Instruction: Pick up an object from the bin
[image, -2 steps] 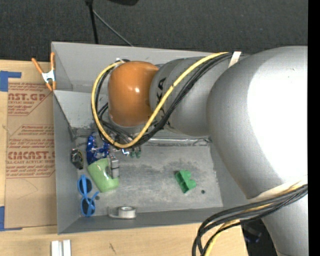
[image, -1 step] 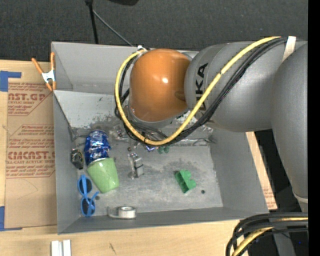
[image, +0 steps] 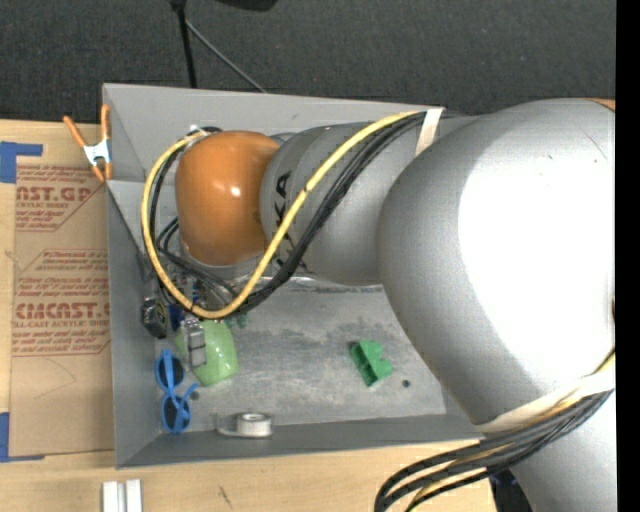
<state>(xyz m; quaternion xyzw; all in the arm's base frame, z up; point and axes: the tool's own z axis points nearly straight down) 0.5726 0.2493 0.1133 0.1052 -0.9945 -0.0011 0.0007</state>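
My gripper is low in the bin's left part, under the orange wrist cover, and its tip rests against a pale green rounded thing. A pair of blue sunglasses lies just to the left of that thing and nearer the bin's front left corner. Most of the gripper is hidden by the cover and the cables.
A small roll of grey tape lies by the front wall. A bright green block sits on the bin floor to the right. The bulky arm covers the back and right of the bin.
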